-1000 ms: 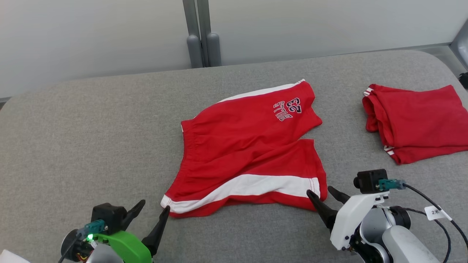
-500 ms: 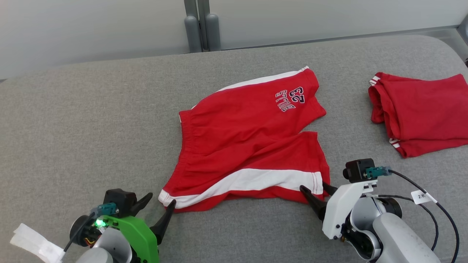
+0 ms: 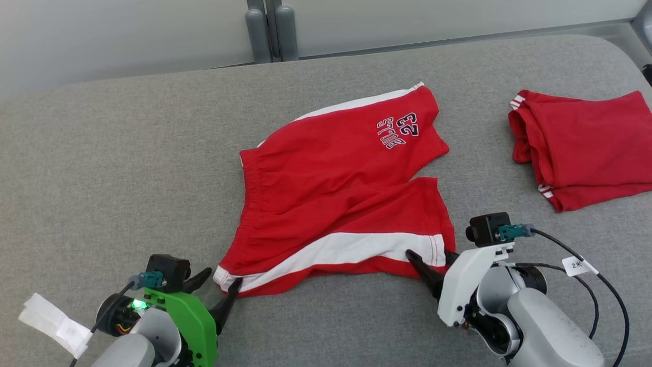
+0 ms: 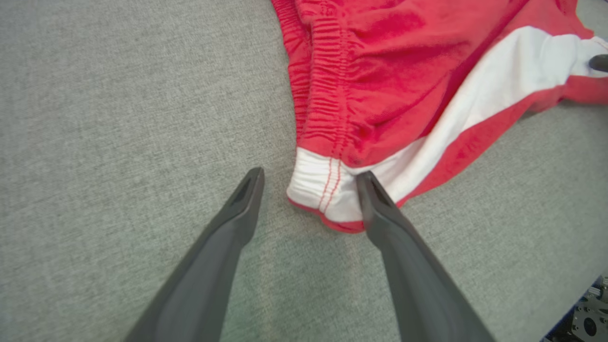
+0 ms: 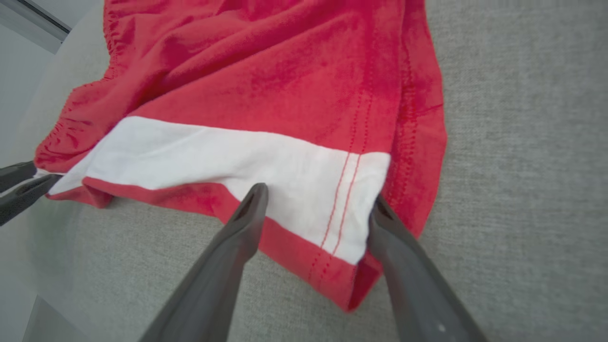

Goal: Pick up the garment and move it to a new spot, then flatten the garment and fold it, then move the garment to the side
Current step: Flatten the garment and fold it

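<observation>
My left gripper (image 3: 220, 279) and right gripper (image 3: 430, 257) are both spread wide, holding nothing. Left straddles the near waistband corner of the red shorts (image 3: 326, 193), right straddles the near leg-hem corner. The shorts lie mid grey cushion (image 3: 102, 153). Looks soft, light and floppy to me, so I'd pinch those stitched white-stripe corners. Waistband faces left, leg openings right, so the long axis runs left-right, angling toward far right.

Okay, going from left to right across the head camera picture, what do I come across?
White strip → left gripper → spread red shorts → right gripper → folded red garment.
</observation>
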### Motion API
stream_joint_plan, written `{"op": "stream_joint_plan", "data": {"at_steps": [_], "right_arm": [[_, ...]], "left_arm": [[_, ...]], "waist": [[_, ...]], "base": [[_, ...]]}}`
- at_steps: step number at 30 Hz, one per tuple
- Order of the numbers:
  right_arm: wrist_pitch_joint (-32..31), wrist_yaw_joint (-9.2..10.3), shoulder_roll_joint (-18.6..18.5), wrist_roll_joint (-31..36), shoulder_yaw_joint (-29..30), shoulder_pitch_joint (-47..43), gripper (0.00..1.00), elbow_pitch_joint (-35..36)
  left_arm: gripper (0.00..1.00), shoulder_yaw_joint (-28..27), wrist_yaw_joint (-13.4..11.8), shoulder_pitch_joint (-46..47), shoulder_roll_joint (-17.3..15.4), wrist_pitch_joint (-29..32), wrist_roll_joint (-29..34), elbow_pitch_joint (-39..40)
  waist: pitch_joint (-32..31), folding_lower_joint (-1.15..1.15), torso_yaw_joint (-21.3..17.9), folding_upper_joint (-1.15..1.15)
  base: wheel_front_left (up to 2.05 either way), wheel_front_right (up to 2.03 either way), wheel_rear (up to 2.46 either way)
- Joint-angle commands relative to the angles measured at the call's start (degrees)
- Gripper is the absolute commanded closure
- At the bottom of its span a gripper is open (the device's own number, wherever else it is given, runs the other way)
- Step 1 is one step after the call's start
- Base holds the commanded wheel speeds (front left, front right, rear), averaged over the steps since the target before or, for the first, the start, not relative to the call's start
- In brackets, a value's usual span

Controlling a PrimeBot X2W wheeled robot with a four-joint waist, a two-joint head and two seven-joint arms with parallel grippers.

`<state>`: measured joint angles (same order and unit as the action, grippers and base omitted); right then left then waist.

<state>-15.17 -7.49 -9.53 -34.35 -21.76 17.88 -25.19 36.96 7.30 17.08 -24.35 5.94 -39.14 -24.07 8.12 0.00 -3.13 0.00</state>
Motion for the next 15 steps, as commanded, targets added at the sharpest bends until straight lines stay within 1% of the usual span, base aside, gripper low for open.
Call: {"op": "stream_joint_plan", "data": {"at_steps": [1,2,3,4,5,6,7,8,15], "right_arm": [[0.6,0.02,-0.2,-0.4,-0.4,0.6,0.21,-0.3],[1.0,0.01,-0.3,-0.5,-0.6,0.8,0.30,-0.2],[1.4,0.01,-0.4,-0.6,-0.8,0.9,0.42,-0.3],[1.9,0.01,-0.5,-0.6,-1.0,1.0,0.53,-0.3],[2.5,0.01,-0.7,-0.7,-1.3,1.1,0.56,-0.2],[3.1,0.01,-0.8,-0.9,-1.6,1.1,0.66,-0.1],[3.4,0.01,-0.9,-1.0,-1.8,1.1,0.86,-0.1],[3.8,0.01,-1.1,-1.3,-2.1,1.2,1.00,-0.2],[7.1,0.01,-2.7,-2.7,-2.4,0.3,1.00,0.6]], "left_arm": [[0.34,0.1,0.2,0.6,-0.6,-0.5,-0.6,0.2],[0.56,0.3,0.2,0.5,-0.8,-0.6,-0.9,0.3],[0.80,0.4,0.2,0.5,-0.9,-0.7,-1.0,0.3],[1.00,0.6,0.2,0.4,-1.1,-0.9,-1.3,0.4],[1.00,0.8,0.2,0.3,-1.1,-1.1,-1.5,0.5],[1.00,0.9,0.2,0.3,-1.2,-1.4,-1.7,0.6],[1.00,1.0,0.2,0.2,-1.3,-1.5,-2.0,0.6],[1.00,1.1,0.2,0.1,-1.4,-1.7,-2.2,0.6],[1.00,0.8,0.2,-1.1,-1.8,-3.8,-4.0,1.2]], "waist": [[0.0,0.00,-0.1,0.00],[0.0,0.00,-0.1,0.00],[0.0,0.00,-0.1,0.00],[0.0,0.00,-0.1,0.00],[-0.1,0.00,-0.1,0.00],[-0.2,0.00,-0.1,0.00],[-0.2,0.00,-0.1,0.00],[-0.3,0.00,-0.1,0.00],[-1.7,0.00,0.0,0.00]], "base": [[0.00,0.00,0.00],[0.00,0.00,0.00],[0.00,0.00,0.00],[0.00,0.00,0.00],[0.00,0.00,0.00],[0.00,0.00,0.00],[0.00,0.00,0.00],[0.00,0.00,0.00],[0.00,0.00,0.00]]}}
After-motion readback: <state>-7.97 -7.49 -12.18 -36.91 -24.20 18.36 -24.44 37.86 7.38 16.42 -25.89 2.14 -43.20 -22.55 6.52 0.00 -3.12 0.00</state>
